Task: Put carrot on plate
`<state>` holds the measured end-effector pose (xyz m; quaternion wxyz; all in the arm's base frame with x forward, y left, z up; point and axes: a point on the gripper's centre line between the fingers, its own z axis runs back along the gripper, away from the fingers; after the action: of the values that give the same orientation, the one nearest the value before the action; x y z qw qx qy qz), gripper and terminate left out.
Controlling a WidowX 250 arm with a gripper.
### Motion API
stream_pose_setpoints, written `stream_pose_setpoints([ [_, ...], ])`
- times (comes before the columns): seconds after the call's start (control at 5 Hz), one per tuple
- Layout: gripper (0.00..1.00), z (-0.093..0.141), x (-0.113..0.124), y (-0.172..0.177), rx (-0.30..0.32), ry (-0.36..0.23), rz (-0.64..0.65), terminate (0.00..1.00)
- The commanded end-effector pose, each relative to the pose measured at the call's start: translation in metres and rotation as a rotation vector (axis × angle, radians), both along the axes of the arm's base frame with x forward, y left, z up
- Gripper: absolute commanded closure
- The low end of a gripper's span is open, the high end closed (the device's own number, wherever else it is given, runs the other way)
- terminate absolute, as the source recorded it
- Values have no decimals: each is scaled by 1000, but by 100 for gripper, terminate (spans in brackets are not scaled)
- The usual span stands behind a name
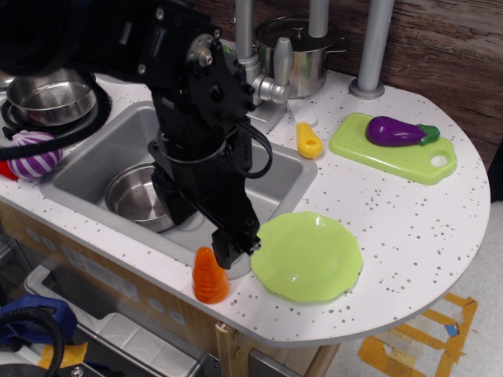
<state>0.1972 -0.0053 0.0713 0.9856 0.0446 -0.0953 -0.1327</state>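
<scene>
One arm over the toy sink; its pincer (233,250) hangs low just above and behind the carrot (211,276). Finger spacing is hidden by the dark body of the tool, so I cannot tell whether it is spread or shut; nothing appears to be held.

Carrot stands upright on its wide end at the front edge of the worktop (409,228), just left of the plate (307,256), not touching it.

Risks, as judged:
- Carrot sits close to the front lip; a glancing descent could tip it off the edge.
- Cone taper plus ridged, slick plastic may let it squirt out of a squeeze placed too high.
- Plate is glossy and shallow-rimmed; a carrot released upright could topple and roll back off.
- Pincer sweeping right may nudge the light plate.

Materials: carrot bright orange, ringed, stubby; plate lime green, round, shiny; worktop white, speckled, smooth.
</scene>
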Motion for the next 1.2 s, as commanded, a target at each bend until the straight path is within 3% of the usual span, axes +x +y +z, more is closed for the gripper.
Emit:
stream_pose_setpoints([
  [0.0, 0, 0, 0, 0, 0, 0, 0, 0],
  [0.4, 0, -24, -2, 7, -6, -33, 22, 0],
  [0.8, 0, -39, -2, 16, -69, -60, 20, 0],
  [1.0, 100, -41, 3, 12, -72, -80, 20, 0],
])
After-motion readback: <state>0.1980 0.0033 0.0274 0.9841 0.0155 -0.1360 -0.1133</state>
